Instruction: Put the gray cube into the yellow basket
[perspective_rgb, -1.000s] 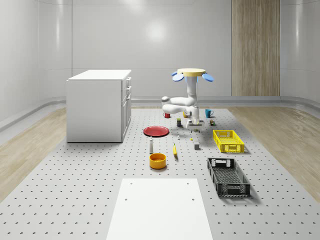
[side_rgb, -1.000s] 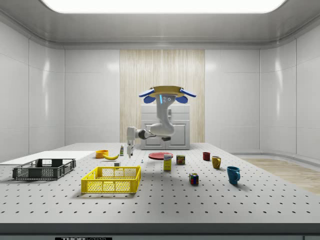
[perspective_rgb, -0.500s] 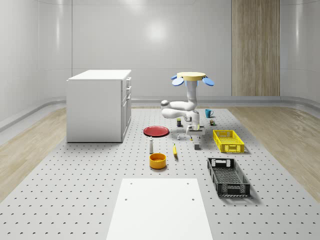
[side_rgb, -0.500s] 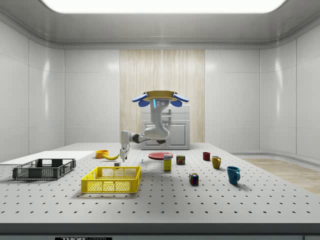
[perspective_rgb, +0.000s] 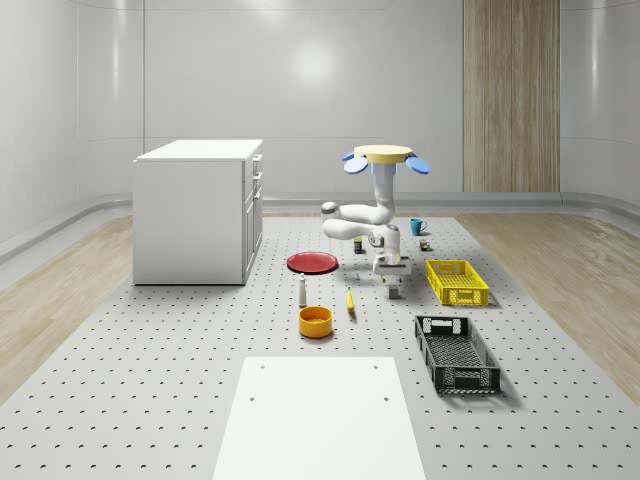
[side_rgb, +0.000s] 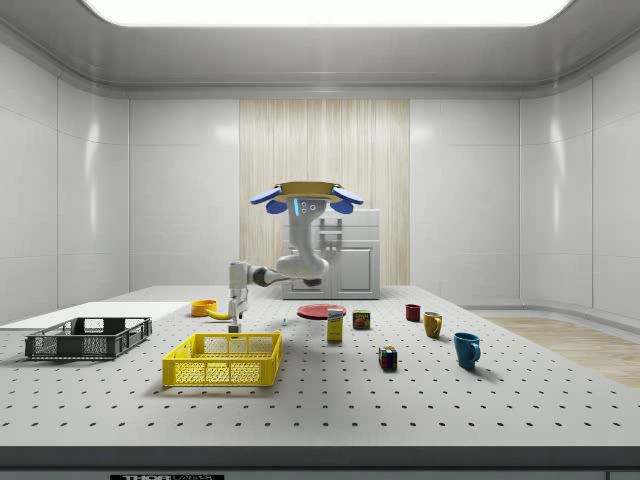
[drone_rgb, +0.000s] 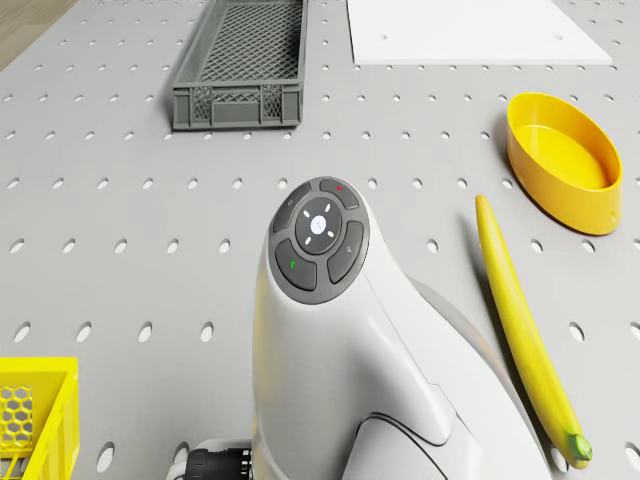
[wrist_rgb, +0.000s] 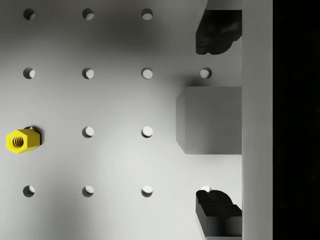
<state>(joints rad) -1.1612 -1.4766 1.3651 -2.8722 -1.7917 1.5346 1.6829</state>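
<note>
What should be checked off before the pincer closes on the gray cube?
1. Gray cube between the fingertips: ok, one finger on each side in the wrist view.
2. Pincer open: ok, gaps show on both sides of the cube.
3. Pincer low enough: cannot tell; the side view puts it close to the table.
4. Drone hovering over the cube area: ok.
5. Yellow basket empty and near: ok, just toward the whole-scene view's right.
6. Yellow nut away from the grasp: ok.
</note>
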